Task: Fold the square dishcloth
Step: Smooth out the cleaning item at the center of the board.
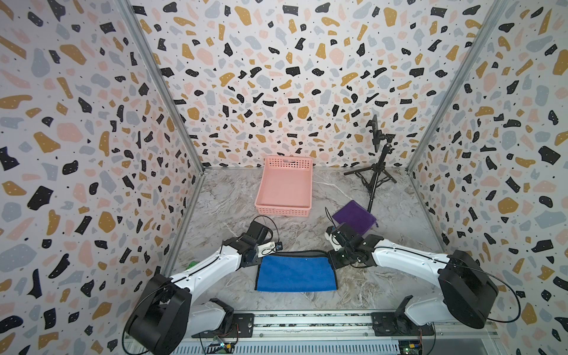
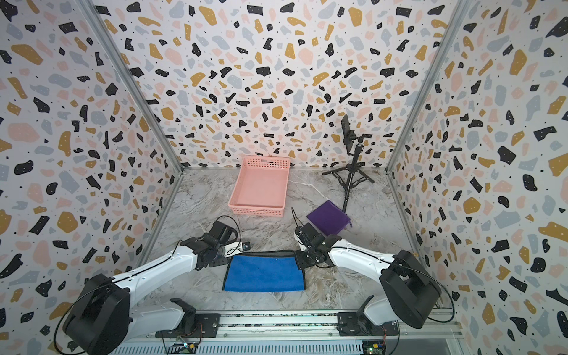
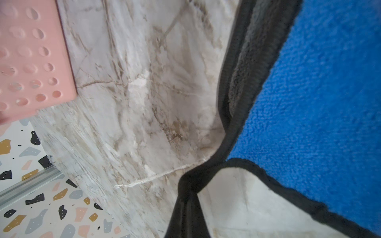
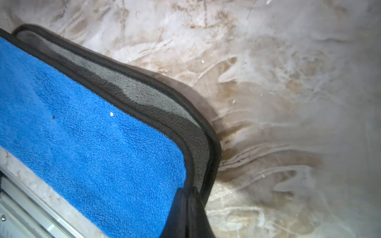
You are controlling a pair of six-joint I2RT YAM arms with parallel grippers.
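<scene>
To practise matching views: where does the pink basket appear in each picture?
In a top view: pink basket central, by the back wall.
In a top view: pink basket just left of centre.
Left wrist: its perforated wall, across bare tabletop from the blue dishcloth.
Right wrist: not in it.
Shared landmark: that dishcloth.

In both top views the wrists cover the jaws and the far corners of the dishcloth (image 1: pixel 295 273). In the wrist views the left gripper (image 3: pixel 186 208) and right gripper (image 4: pixel 188 212) seem mere dark blurs, cut off at the edge. The pink basket (image 3: pixel 31 61) is cropped; a green thing (image 1: pixel 192 264) behind the left arm is too hidden to name
</scene>
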